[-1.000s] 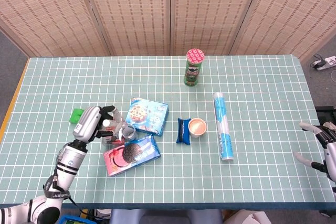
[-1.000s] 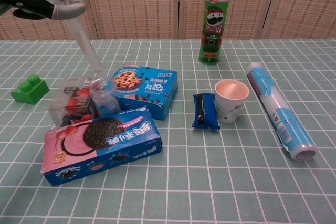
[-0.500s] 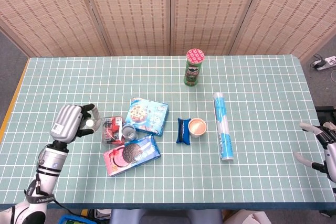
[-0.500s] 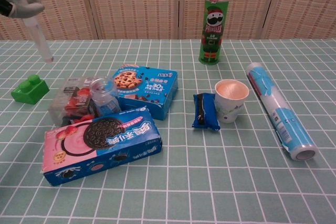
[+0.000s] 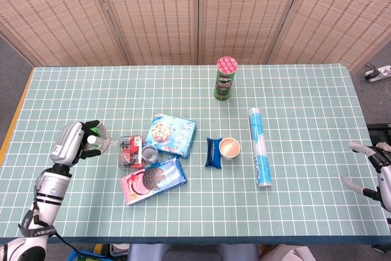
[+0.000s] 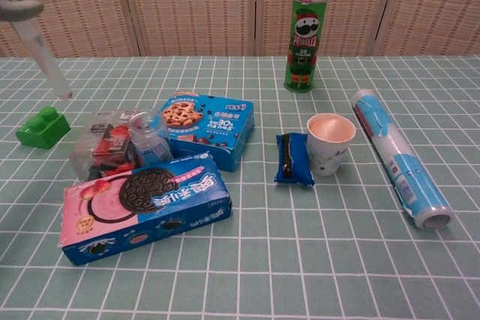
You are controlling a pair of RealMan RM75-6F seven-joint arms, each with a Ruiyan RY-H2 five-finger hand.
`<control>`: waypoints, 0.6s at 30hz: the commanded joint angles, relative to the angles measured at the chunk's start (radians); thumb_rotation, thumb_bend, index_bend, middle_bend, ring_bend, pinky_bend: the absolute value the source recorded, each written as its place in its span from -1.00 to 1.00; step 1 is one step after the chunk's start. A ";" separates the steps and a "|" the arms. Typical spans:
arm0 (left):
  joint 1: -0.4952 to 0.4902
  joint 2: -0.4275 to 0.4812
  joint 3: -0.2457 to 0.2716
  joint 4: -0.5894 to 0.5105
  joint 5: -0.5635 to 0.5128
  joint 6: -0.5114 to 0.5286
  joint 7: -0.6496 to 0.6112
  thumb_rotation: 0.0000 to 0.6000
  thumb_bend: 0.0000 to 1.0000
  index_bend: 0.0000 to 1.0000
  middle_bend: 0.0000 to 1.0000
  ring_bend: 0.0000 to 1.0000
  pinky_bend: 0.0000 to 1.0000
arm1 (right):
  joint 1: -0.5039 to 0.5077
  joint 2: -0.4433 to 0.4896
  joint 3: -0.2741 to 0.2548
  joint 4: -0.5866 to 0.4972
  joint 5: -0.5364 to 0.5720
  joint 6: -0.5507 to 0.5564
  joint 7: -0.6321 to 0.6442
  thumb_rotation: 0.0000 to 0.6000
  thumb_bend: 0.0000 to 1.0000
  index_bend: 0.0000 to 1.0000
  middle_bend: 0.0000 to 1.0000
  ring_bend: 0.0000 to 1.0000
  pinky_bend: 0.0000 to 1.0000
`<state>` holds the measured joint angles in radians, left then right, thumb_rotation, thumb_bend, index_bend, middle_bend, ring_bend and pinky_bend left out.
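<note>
Block sits flat near the table edge, just left of the snack tub. Your left hand hovers over it, fingers closed on a clear plastic tube. Right hand is spread and empty at the right edge, out of the way.

The head view looks down steeply from high above the near edge of the table, far enough to take in the whole top up to the screens. The chest view sits low and near, facing the same way. Both share the Pringles can and the Oreo box.
</note>
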<state>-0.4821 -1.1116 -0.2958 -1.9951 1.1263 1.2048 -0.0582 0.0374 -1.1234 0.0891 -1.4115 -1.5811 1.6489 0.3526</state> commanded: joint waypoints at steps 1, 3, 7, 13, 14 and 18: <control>0.006 0.041 -0.019 0.008 -0.025 -0.053 -0.072 1.00 -0.15 0.68 1.00 1.00 1.00 | 0.000 -0.001 0.000 0.001 0.000 0.000 -0.001 1.00 -0.90 -0.45 -0.28 -0.41 -0.30; 0.004 0.025 -0.004 0.037 -0.018 -0.031 -0.012 1.00 -0.15 0.68 1.00 1.00 1.00 | 0.000 -0.001 0.000 0.001 -0.001 0.001 -0.001 1.00 -0.90 -0.45 -0.28 -0.41 -0.30; -0.003 -0.025 0.022 0.100 0.003 0.046 0.148 1.00 -0.15 0.69 1.00 1.00 1.00 | -0.001 0.000 0.000 0.000 -0.001 0.002 -0.001 1.00 -0.90 -0.45 -0.27 -0.41 -0.30; -0.001 -0.062 0.026 0.108 -0.020 0.082 0.214 1.00 -0.15 0.69 1.00 1.00 1.00 | -0.005 -0.001 -0.001 0.001 -0.005 0.011 -0.001 1.00 -0.89 -0.45 -0.27 -0.41 -0.30; 0.001 -0.057 0.022 0.097 -0.029 0.074 0.198 1.00 -0.15 0.69 1.00 1.00 1.00 | -0.005 -0.001 -0.001 0.001 -0.006 0.011 -0.002 1.00 -0.90 -0.45 -0.27 -0.41 -0.30; 0.011 -0.013 -0.001 0.038 -0.067 0.020 0.088 1.00 -0.15 0.70 1.00 1.00 1.00 | -0.003 -0.001 -0.002 0.000 -0.008 0.009 -0.004 1.00 -0.90 -0.45 -0.27 -0.41 -0.30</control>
<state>-0.4790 -1.1494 -0.2821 -1.9163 1.0930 1.2594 0.1240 0.0339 -1.1245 0.0869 -1.4113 -1.5891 1.6582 0.3491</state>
